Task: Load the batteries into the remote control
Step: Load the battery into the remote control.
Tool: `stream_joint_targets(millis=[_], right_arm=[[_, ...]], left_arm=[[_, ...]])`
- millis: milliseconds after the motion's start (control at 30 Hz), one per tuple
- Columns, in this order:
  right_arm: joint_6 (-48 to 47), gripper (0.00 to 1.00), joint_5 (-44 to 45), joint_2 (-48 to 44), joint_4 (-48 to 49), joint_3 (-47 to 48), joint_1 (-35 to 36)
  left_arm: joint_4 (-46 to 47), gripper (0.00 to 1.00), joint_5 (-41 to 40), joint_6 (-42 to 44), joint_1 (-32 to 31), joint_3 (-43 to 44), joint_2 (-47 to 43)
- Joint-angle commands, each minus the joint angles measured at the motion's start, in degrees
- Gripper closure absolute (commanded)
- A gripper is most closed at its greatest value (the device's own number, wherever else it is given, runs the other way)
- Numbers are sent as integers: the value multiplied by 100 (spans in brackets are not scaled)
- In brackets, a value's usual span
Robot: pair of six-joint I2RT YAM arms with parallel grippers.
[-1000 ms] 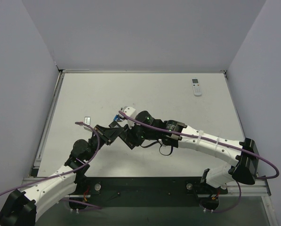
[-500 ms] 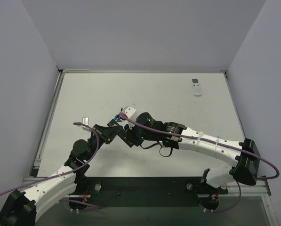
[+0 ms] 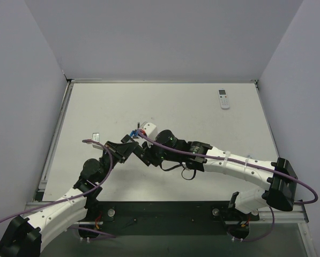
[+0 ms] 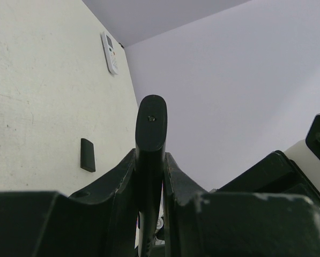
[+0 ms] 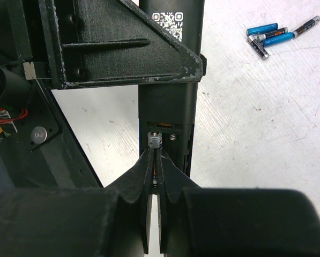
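My left claw [image 4: 150,160] grips the remote control [image 4: 151,118] lengthwise, its open end facing my right claw [image 5: 155,158], which presses on a battery [image 5: 154,140] in the bay.

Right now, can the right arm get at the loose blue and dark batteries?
Probably, once freed: nothing covers the loose batteries, but the right gripper is pressing on a battery in the slim black remote.

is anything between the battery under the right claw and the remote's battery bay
Nothing visible does: the battery under the right claw is already in the remote control's open bay, and the left claw grips farther up.
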Motion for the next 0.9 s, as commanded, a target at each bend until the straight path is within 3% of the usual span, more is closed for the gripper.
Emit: stream_joint_targets(millis=[0,567,867], right_arm=[[-22,100,-49,239,-718,-283,103],[39,100,136,775,-1316,16,59],[92,100,4,354,-1237,218,50]], left_arm=[[1836,100,162,-416,-41,573,-191],[1783,100,847,59,-33,951,-121],[1125,100,1120,507,-41,872,-226]])
